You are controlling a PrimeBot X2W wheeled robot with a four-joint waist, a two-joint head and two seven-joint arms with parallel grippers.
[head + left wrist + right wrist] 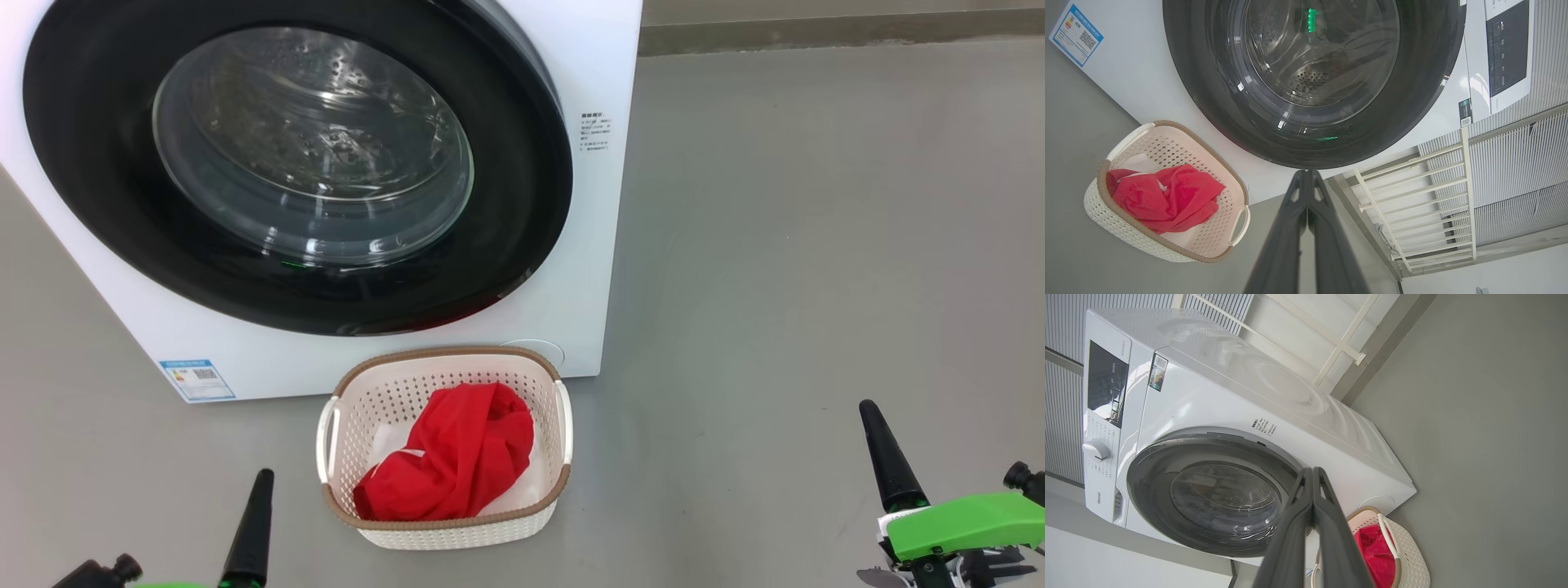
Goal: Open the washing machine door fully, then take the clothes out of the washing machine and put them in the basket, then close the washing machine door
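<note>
The white washing machine (588, 204) stands ahead with its black-rimmed round door (522, 204) flush against the front, glass window (314, 147) showing a steel drum with no red inside. On the floor before it sits the cream basket (445, 535) with the red clothes (453, 461) bunched inside. My left gripper (260, 482) is at the lower left, shut and holding nothing, a short way left of the basket. Far off to the basket's right, my right gripper (872, 412) is also shut and holding nothing. In both wrist views the fingers (1306, 179) (1312, 475) press together.
Grey floor (816, 245) spreads to the right of the machine. A blue label (197, 379) is on the machine's lower front. A white railing (1412, 196) and a slatted wall stand behind the machine. The control panel (1106, 384) and a dial (1096, 450) sit on the machine's top front.
</note>
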